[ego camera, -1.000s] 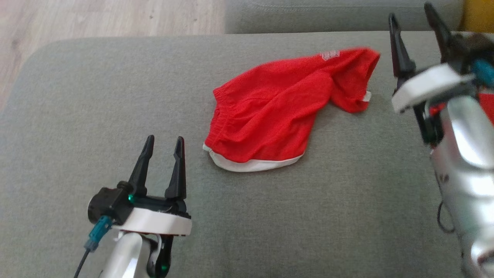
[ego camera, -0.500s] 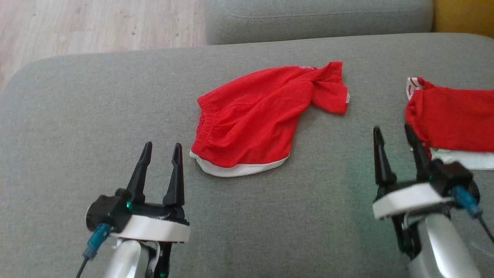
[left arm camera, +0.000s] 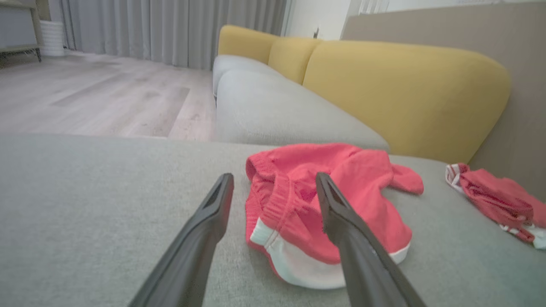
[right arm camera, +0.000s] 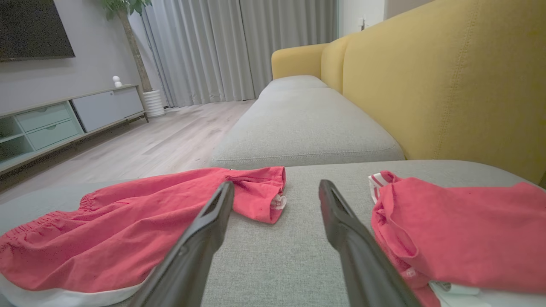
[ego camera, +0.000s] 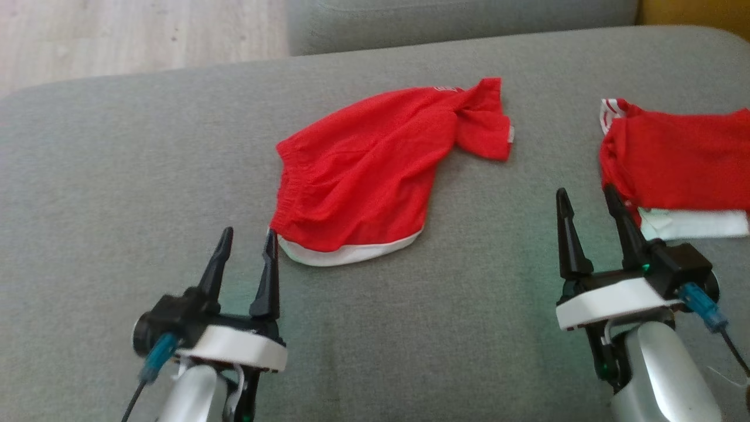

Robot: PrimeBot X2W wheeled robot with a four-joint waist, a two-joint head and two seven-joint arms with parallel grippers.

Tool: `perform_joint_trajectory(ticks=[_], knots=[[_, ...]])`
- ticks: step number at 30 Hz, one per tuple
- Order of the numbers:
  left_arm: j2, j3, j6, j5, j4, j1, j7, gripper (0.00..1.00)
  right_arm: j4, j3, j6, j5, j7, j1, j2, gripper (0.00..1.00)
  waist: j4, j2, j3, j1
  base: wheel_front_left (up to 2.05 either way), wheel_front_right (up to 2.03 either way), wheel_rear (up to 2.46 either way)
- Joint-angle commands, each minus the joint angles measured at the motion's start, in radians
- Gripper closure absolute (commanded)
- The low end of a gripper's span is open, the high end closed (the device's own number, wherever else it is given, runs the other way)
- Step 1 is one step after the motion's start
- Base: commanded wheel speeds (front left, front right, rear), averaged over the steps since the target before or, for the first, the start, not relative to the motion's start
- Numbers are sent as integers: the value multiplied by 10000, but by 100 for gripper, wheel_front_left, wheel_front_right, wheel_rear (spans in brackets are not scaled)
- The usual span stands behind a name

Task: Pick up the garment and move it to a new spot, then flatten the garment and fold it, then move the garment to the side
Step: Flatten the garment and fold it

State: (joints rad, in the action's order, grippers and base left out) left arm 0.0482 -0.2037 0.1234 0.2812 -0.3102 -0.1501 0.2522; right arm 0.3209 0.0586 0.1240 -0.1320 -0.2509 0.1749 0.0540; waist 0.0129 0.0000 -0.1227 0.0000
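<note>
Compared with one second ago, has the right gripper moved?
Yes. The right gripper has drawn back toward the robot: its tips reached past the grey cushion's far edge a second ago; now they stop well short of it.

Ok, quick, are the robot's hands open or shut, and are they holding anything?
Left gripper: open, holding nothing.
Right gripper: open, holding nothing.

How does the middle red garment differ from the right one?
The middle garment lies crumpled with one corner twisted; the right garment lies flatter. The middle garment shows a gathered waistband; the right garment shows a red-and-white striped edge. Both are red, on the grey cushion.
</note>
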Motion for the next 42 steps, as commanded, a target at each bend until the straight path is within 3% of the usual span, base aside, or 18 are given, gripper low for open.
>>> perform_joint_trajectory(ticks=[1, 6, 15, 18, 19, 20, 21, 27, 34, 42], knots=[[33, 188, 4, -74, -66, -708, 95, 0, -385, 269, 67, -55, -108, 440, -34, 0, 143, 0, -154, 0, 0, 0, 0], [268, -156, 17, -268, -1857, -1663, -221, 0, -374, 307, 67, -111, -108, 452, -35, 0, 442, 0, -393, 0, 0, 0, 0], [514, -137, -577, -480, -4514, -2779, -843, 0, -413, 340, 67, -181, -108, 502, -36, 0, 783, 0, -565, 0, 0, 0, 0], [542, -277, -597, -554, -5097, -2944, -1139, 0, -423, 377, 67, -214, -108, 544, -37, 0, 833, 0, -571, 0, 0, 0, 0], [545, -324, -568, -561, -5251, -2993, -1193, 36, -427, 393, 67, -233, -108, 559, -37, 0, 853, 0, -564, 0, 0, 0, 0], [540, -368, -524, -555, -5357, -3041, -1191, 93, -430, 407, 67, -251, -108, 570, -37, 0, 872, 0, -556, 0, 0, 0, 0], [528, -409, -466, -535, -5411, -3094, -1131, 100, -435, 417, 67, -269, -108, 579, -37, 0, 891, 0, -547, 0, 0, 0, 0], [455, -487, -210, -289, -5176, -3519, -430, 100, -477, 349, 67, -372, -108, 599, -37, 0, 993, 0, -496, 0, 0, 0, 0], [300, -1157, 44, 127, -3374, -4448, -41, 100, -565, 250, 67, -587, -108, 652, -37, 0, 1195, 0, -442, 0, 0, 0, 0], [254, -3150, 69, 1295, -1453, -6422, -1366, 100, -618, 402, 67, -939, -109, 863, -37, 0, 1569, 0, -443, 0, 0, 0, 0]])
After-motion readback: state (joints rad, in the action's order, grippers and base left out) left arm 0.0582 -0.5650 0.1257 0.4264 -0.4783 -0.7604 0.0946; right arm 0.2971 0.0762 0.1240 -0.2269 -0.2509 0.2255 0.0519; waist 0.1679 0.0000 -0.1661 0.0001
